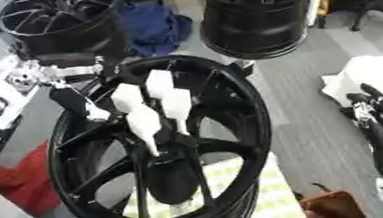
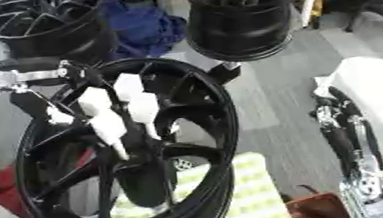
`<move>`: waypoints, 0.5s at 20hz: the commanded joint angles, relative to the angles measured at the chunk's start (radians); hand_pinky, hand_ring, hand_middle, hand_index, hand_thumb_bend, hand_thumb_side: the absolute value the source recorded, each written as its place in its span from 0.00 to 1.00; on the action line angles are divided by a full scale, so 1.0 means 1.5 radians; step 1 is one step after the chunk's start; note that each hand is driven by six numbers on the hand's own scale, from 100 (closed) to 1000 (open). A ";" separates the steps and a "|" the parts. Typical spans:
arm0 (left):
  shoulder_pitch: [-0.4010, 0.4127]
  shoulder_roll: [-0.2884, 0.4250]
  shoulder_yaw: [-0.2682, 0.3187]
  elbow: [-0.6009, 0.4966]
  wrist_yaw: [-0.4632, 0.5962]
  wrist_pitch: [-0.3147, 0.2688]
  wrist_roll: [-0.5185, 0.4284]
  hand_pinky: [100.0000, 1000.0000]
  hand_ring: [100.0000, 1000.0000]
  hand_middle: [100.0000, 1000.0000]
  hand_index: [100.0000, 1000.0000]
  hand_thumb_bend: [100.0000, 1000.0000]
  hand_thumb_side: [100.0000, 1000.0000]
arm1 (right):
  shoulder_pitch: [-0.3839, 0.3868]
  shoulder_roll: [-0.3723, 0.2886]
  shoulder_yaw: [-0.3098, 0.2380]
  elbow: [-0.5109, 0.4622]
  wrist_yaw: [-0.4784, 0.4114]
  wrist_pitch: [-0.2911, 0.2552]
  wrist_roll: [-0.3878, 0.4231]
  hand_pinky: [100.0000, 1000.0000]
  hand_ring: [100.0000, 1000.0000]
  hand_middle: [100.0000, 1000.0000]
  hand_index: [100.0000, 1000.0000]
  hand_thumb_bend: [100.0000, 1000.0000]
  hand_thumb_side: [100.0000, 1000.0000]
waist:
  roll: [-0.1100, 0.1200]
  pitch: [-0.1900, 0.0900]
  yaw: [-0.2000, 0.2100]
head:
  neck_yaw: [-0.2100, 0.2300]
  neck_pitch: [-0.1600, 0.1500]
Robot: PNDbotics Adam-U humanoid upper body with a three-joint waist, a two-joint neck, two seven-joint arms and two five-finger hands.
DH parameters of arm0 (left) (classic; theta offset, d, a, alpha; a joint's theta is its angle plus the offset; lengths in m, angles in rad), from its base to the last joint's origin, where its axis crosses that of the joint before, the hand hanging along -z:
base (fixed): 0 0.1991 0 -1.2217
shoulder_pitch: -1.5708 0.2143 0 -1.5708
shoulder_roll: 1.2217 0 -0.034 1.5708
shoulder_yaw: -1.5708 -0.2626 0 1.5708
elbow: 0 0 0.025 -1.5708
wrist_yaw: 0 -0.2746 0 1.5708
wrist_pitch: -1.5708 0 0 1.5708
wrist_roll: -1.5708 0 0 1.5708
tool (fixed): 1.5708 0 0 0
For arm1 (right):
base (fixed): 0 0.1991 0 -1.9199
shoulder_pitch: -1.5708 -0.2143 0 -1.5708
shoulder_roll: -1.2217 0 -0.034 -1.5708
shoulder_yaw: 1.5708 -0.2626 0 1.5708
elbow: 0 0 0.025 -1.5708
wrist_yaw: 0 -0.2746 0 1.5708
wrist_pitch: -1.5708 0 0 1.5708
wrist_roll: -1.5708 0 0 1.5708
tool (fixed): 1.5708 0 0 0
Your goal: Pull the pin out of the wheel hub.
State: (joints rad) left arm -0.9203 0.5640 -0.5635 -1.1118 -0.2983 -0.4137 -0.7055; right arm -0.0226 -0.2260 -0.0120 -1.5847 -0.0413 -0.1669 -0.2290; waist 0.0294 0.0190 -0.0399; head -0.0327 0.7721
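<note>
Nearest: brown object at the bottom edge, right of centre, shape unclear. Beside it a pale yellow-green checked mat under the near wheel.

Wheel hub: big black spoked rim, tilted, filling the lower-left and middle of the view, standing on the checked mat. Hub centre sits low in the rim, dark oval below where the spokes meet.

Left hand comes in from the left with a silver and black wrist over the rim's upper left edge. Four white blocks, separate from the hand, sit side by side and close together at the spoke junction just above the hub centre. Dark fingers are apart to the left. Pin itself can't be made out; can't tell if the fingertips pinch anything.

Right hand at the right edge, black and silver, fingers long and fairly straight, pointing up, holding nothing. White block just behind it.

Red thing at the left edge behind the rim.

Far: two more black wheels, far left and far centre, blue cloth between them.
</note>
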 commanded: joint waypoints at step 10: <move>-0.010 0.022 -0.006 -0.010 -0.066 -0.157 -0.134 0.58 1.00 0.69 0.86 0.21 0.28 | -0.008 -0.011 0.000 -0.006 0.001 -0.002 0.002 0.75 0.64 0.72 0.91 0.00 0.57 | -0.001 -0.009 0.000 | 0.000 -0.001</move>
State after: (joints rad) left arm -0.9197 0.5648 -0.5804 -1.1218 -0.3826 -0.4255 -0.6937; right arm -0.0254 -0.2259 -0.0119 -1.5814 -0.0413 -0.1669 -0.2286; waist 0.0296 0.0190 -0.0405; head -0.0327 0.7721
